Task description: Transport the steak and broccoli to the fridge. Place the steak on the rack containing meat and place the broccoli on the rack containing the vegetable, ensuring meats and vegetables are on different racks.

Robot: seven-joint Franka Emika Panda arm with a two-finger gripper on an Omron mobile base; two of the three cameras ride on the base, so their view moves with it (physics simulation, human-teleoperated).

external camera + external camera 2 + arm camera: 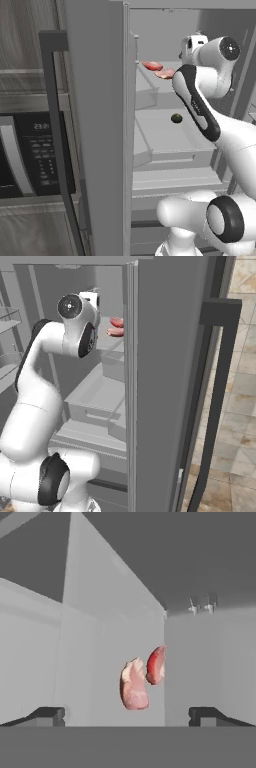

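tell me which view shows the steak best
The hand view: the steak sits whole and unobstructed between the open jaws, beside the darker red meat. The left base view shows it small, partly behind the arm; the right base view shows a sliver by the door edge.

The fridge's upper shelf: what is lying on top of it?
On the upper shelf lie the pale steak and a darker red meat piece. The arm hides the shelf's right part.

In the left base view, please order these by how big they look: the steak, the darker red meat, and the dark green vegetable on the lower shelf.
1. steak and darker red meat: they look about alike, so I do not rank them.
2. dark green vegetable: smallest.
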